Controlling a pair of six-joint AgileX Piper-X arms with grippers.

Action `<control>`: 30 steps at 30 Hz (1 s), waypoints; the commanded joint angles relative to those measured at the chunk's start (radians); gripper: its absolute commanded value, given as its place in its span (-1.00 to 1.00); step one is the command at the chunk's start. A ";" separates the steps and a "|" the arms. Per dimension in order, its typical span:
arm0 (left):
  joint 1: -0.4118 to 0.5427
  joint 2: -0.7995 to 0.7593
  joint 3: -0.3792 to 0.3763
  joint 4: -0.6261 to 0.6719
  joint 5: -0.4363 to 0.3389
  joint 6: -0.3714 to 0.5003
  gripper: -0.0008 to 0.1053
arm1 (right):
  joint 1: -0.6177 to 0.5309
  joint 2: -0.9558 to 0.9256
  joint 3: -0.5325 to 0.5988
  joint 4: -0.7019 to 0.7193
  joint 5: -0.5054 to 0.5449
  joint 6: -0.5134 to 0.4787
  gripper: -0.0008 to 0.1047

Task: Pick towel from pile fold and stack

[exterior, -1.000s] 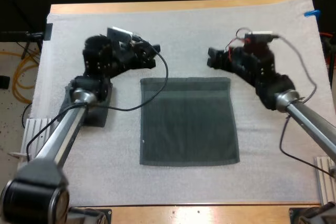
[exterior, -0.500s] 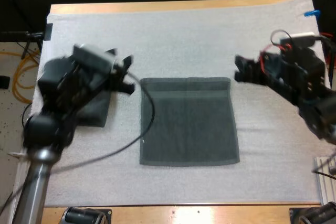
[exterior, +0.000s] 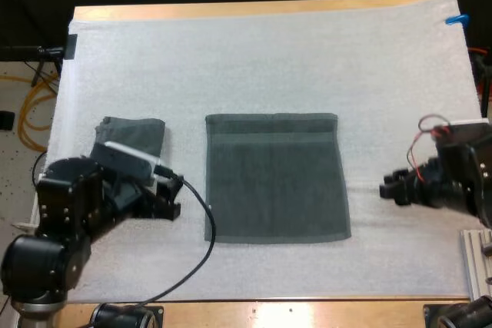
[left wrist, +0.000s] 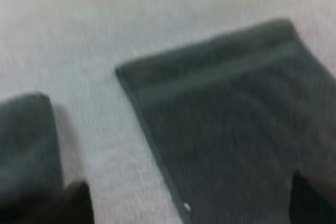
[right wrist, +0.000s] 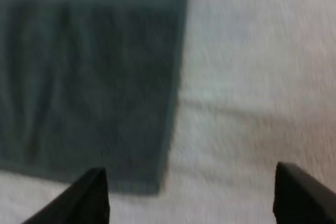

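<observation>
On the counter's white mat, a flat towel lay between the left pincer and right pincer, both spread wide; limp cloth, seemingly best pinched at near corners.

High cam: behind me, looks forward and down over the whole counter. Both wrist cams ride high above the mat; all three share the flat towel.

A wooden table under a white mat
Bare wood shows along the far and near edges; yellow cables loop on the speckled floor off the left side, under even light.
</observation>
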 commanded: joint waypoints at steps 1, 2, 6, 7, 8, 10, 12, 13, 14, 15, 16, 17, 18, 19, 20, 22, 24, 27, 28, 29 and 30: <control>-0.001 -0.018 0.022 0.033 0.004 -0.011 0.39 | -0.003 -0.018 0.036 0.032 -0.003 -0.002 0.21; -0.001 -0.030 0.043 0.040 0.004 -0.011 0.39 | -0.003 -0.028 0.073 0.031 -0.015 0.001 0.21; -0.001 -0.059 0.110 0.045 0.004 -0.037 0.39 | -0.003 -0.036 0.208 -0.004 -0.032 0.006 0.21; -0.001 -0.064 0.132 0.045 0.004 -0.049 0.39 | -0.003 -0.036 0.255 -0.033 -0.032 0.016 0.21; -0.001 -0.067 0.157 0.045 0.007 -0.054 0.39 | -0.003 -0.034 0.294 -0.069 -0.032 0.027 0.21; -0.001 -0.066 0.197 0.040 0.017 -0.054 0.39 | -0.003 -0.033 0.363 -0.154 -0.046 0.048 0.21; -0.001 -0.066 0.234 0.027 0.029 -0.054 0.39 | -0.003 -0.026 0.434 -0.233 -0.096 0.051 0.21; -0.001 -0.066 0.258 0.019 0.036 -0.054 0.39 | -0.003 -0.013 0.472 -0.284 -0.122 0.072 0.21; -0.001 -0.066 0.275 0.014 0.045 -0.054 0.39 | -0.003 0.005 0.502 -0.327 -0.148 0.109 0.21; -0.001 -0.066 0.287 0.010 0.054 -0.054 0.39 | -0.003 0.019 0.512 -0.351 -0.163 0.124 0.21; -0.001 -0.066 0.299 0.004 0.070 -0.056 0.39 | -0.003 0.046 0.535 -0.396 -0.202 0.166 0.21; -0.001 -0.066 0.311 -0.004 0.089 -0.058 0.39 | -0.003 0.070 0.552 -0.437 -0.237 0.197 0.21; -0.001 -0.066 0.317 -0.009 0.096 -0.060 0.39 | -0.003 0.088 0.559 -0.466 -0.264 0.219 0.21; -0.001 -0.066 0.322 -0.016 0.103 -0.063 0.39 | -0.003 0.122 0.569 -0.512 -0.292 0.256 0.21; -0.001 -0.066 0.322 -0.018 0.107 -0.063 0.39 | -0.003 0.156 0.574 -0.560 -0.327 0.289 0.21; -0.001 -0.066 0.322 -0.027 0.110 -0.063 0.39 | -0.003 0.210 0.573 -0.632 -0.387 0.330 0.21; -0.001 -0.066 0.322 -0.038 0.117 -0.063 0.39 | -0.003 0.266 0.573 -0.703 -0.439 0.371 0.21; -0.001 -0.066 0.322 -0.045 0.116 -0.070 0.39 | -0.003 0.348 0.573 -0.793 -0.515 0.452 0.21; -0.001 -0.066 0.322 -0.045 0.116 -0.071 0.39 | -0.003 0.378 0.573 -0.818 -0.541 0.468 0.21; -0.001 -0.066 0.322 -0.045 0.116 -0.071 0.39 | -0.003 0.404 0.573 -0.841 -0.571 0.480 0.21; -0.001 -0.066 0.322 -0.045 0.116 -0.071 0.39 | -0.003 0.413 0.573 -0.852 -0.584 0.487 0.21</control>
